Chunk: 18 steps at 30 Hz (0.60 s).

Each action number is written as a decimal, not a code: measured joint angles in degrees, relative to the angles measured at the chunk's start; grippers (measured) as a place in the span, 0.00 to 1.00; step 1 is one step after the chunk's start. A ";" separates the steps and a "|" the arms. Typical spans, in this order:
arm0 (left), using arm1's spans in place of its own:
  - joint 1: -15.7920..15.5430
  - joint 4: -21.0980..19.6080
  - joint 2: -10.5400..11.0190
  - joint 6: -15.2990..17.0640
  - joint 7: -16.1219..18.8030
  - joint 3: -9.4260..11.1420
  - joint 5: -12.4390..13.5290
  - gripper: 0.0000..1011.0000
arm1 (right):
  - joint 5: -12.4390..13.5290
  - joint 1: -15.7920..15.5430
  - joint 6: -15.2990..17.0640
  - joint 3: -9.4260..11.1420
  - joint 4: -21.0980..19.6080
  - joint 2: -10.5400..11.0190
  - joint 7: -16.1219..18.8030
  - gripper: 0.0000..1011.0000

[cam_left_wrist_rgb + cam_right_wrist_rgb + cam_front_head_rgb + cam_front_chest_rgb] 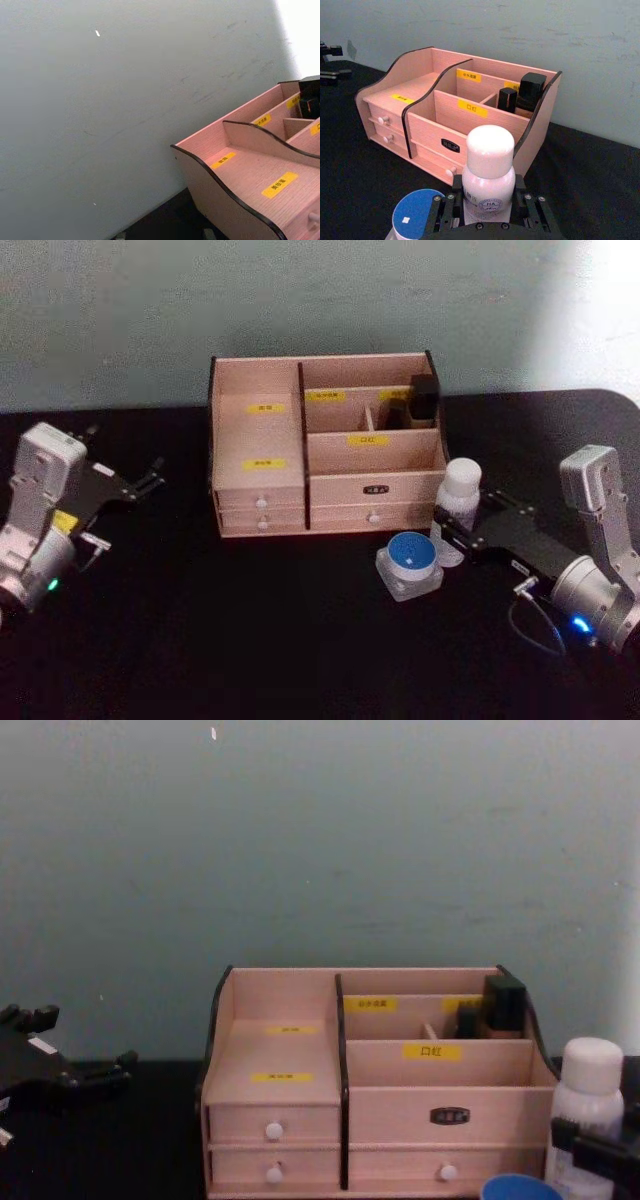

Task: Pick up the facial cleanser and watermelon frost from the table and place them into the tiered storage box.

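The tiered storage box (262,455) stands at the back middle of the black table, with yellow labels and white-knobbed drawers. To its right stands a white bottle (461,487) with a white cap. My right gripper (448,532) is shut on its lower body, and in the right wrist view the fingers (454,202) press against both sides of the bottle (489,165). A clear jar with a blue lid (410,558) sits on the table just in front of it. I cannot tell which is the facial cleanser and which the watermelon frost. My left gripper (150,478) is open, far left of the box.
Two black cosmetic items (420,400) stand in the box's back right compartment. The left stepped compartments (260,175) hold nothing. A pale wall rises right behind the box. Bare black tabletop lies in front of the box and between the arms.
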 joint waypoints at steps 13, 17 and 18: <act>0.00 0.00 0.00 0.00 0.00 0.00 0.00 0.99 | 0.83 -2.06 0.62 2.14 -3.16 0.43 0.92 0.58; 0.00 0.00 0.00 0.00 0.00 0.00 0.00 0.99 | 2.36 -3.77 2.55 4.31 -7.19 1.05 1.90 0.58; 0.00 0.00 0.00 0.00 0.00 0.00 0.00 0.99 | 2.59 -4.03 2.97 4.70 -7.95 1.21 2.00 0.58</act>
